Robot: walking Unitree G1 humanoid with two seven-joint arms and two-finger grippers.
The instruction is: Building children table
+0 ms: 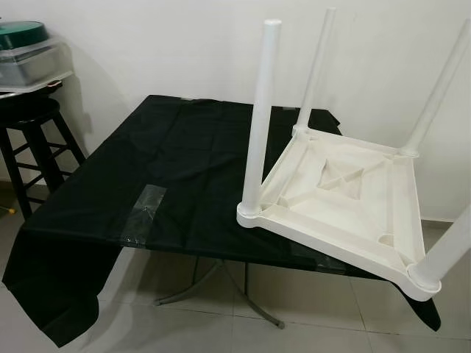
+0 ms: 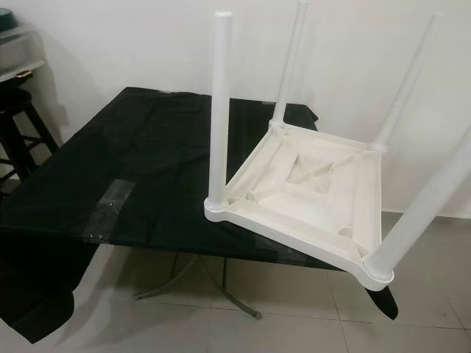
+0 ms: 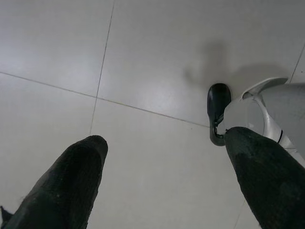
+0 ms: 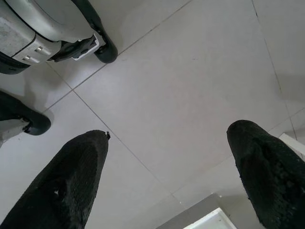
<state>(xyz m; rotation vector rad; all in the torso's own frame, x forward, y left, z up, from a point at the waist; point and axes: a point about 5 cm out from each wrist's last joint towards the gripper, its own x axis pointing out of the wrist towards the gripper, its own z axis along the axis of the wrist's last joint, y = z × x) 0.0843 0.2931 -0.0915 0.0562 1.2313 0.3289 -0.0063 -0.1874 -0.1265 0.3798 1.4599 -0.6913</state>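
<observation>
White plastic children table [image 1: 346,206] lies upside down, overhanging the near edge of the black-covered table [image 1: 147,169]; nudge it and it slides off. Left claw [image 3: 162,181] and right claw [image 4: 167,176] hang spread, empty.

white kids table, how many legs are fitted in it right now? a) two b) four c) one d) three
b, the white kids table lies upside down on the black-covered table with a leg standing up from each of its four corners.
</observation>
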